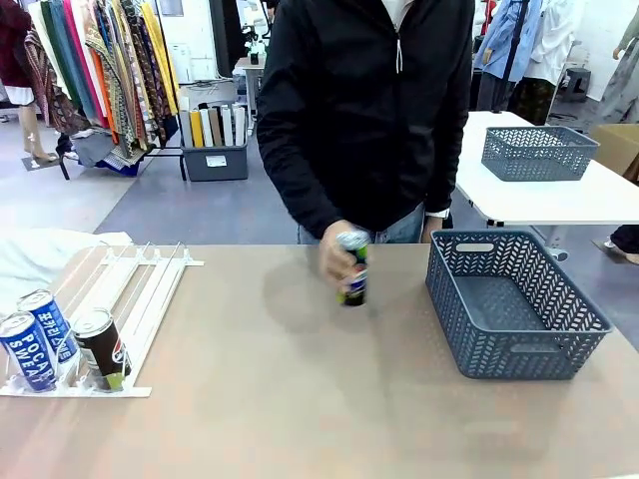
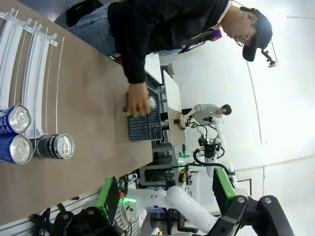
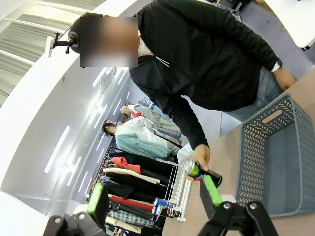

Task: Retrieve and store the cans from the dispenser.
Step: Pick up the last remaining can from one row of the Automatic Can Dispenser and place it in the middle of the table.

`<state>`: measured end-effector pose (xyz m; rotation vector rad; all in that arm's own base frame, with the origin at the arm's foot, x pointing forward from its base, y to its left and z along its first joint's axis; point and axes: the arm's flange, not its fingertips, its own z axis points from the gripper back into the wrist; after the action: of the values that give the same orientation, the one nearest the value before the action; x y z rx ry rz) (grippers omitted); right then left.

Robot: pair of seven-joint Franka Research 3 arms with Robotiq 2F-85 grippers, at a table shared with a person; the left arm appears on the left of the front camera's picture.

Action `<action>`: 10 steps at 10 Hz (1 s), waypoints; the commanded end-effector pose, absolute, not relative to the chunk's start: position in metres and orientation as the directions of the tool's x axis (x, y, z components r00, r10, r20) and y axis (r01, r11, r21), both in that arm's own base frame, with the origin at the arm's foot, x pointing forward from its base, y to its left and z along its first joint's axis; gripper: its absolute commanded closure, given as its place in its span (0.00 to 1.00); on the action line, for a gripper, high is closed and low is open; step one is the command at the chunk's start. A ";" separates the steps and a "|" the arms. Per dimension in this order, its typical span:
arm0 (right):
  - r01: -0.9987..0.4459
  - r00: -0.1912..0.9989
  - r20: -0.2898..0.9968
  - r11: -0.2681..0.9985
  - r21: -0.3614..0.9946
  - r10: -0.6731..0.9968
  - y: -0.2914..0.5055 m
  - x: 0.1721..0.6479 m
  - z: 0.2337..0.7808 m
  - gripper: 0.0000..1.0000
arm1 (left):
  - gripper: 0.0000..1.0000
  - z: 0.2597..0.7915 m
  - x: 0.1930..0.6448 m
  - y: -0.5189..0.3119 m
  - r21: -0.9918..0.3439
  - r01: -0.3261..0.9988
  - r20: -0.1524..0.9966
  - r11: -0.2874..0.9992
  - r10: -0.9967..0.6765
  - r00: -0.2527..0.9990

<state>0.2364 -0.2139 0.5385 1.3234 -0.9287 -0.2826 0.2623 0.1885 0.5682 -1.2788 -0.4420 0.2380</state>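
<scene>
1. The dispenser (image 1: 120, 299) lay on the table (image 1: 280, 399) at the robot's left, its low end toward the robot.
2. Two blue cans (image 1: 28, 349) stood one behind the other in the outermost lane at the low end. A black can (image 1: 102, 347) stood just beside them in the next lane, also at the low end.
3. In the left wrist view the same blue cans (image 2: 15, 133) and black can (image 2: 56, 146) showed their silver tops. The upper parts of the lanes of the dispenser (image 2: 29, 59) were bare.
4. A fourth can (image 1: 351, 267), dark with a silver top, was held about upright in the person's hand (image 1: 337, 254). It was at the middle of the table, between dispenser and basket (image 1: 519, 354). The can was blurred, so contact with the table could not be told.
5. The grey mesh basket stood on the table at the robot's right, with no can visible inside it.
6. The left end effector (image 2: 165, 182) stood wide, green pads well apart, with nothing between them.
7. The right end effector (image 3: 153, 186) likewise stood wide and held nothing. Beyond it were the hand (image 3: 201, 157), the fourth can (image 3: 192, 169) and the basket (image 3: 275, 147).
</scene>
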 end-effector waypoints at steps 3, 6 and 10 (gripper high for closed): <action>-0.341 0.611 0.419 0.255 0.905 -0.672 -0.213 0.238 0.543 0.00 | 0.00 0.568 0.262 0.189 -0.958 0.069 0.183 0.277 0.412 0.893; -0.341 0.611 0.419 0.255 0.905 -0.672 -0.213 0.238 0.543 0.00 | 0.00 0.577 0.283 0.121 -0.831 -0.074 0.109 0.552 0.292 0.950; -0.341 0.611 0.419 0.255 0.905 -0.672 -0.213 0.238 0.543 0.00 | 0.00 0.561 0.347 -0.002 -0.429 -0.112 -0.035 0.896 0.108 0.994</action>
<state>0.2365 -0.2135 0.5387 1.3234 -0.9282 -0.2811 0.3282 -0.0024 0.5638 -0.5727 -0.0701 0.1263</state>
